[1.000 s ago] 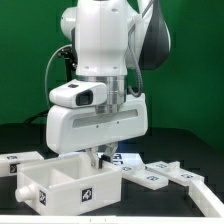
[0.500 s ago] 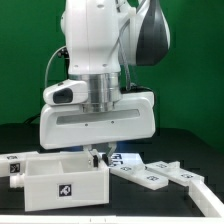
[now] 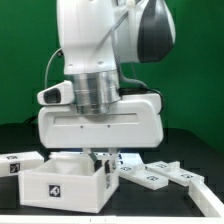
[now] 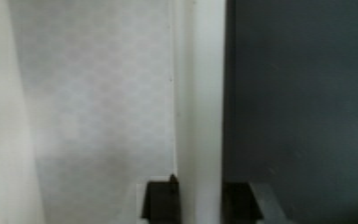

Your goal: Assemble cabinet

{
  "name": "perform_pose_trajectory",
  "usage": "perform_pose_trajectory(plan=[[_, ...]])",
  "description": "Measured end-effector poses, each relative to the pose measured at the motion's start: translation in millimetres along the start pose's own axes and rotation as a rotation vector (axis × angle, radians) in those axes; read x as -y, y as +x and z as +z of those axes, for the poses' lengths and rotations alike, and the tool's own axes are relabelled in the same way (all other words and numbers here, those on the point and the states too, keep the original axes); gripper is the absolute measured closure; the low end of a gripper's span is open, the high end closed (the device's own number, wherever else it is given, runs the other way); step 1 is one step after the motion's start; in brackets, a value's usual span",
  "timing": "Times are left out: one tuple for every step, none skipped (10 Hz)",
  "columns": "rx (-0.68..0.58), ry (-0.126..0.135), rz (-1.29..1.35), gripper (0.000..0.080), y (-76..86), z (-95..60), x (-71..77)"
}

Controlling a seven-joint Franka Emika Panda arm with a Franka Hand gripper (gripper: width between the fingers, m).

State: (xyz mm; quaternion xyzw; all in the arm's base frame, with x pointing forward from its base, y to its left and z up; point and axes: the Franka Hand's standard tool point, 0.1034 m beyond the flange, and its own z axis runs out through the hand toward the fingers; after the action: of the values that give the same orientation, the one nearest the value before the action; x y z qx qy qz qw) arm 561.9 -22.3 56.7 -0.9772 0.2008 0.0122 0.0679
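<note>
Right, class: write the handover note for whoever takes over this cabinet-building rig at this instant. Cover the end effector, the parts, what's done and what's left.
The end effector is down at the cabinet, with one finger on either side of an upright wall. It is clamped on the wall.
The cabinet is an open-topped box at the exterior view's lower left.
Done: the box body appears to stand joined.
Left: the loose panels lying flat at the exterior view's right and a tagged white piece at its left are not yet fitted.
</note>
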Motion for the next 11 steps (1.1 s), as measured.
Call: perform_pose_trajectory(plan=[[-0.006,0.013,0.046,0.0711,1.0,-3.0,3.4],[0.000,0.019,0.119,0.0711,-0.3,-0.9,3.0],[0.001,0.019,0.174,0.0711,-0.7,-0.3,3.7],[0.002,0.019,0.208,0.0711,-1.1,-0.1,4.5],[0.006,0.032,0.314,0.0711,3.0,0.8,6.8],[-0.002,0.053,0.420,0.0711,18.4,1.4,10.8],[-0.013,0.079,0.535,0.0711,35.1,0.5,16.4],[-0.016,0.094,0.623,0.0711,42.8,-0.7,21.9],[-0.014,0.098,0.659,0.0711,42.1,-0.2,23.3],[-0.007,0.106,0.734,0.0711,41.6,0.0,25.2],[0.001,0.113,0.801,0.0711,40.9,0.3,27.0]])
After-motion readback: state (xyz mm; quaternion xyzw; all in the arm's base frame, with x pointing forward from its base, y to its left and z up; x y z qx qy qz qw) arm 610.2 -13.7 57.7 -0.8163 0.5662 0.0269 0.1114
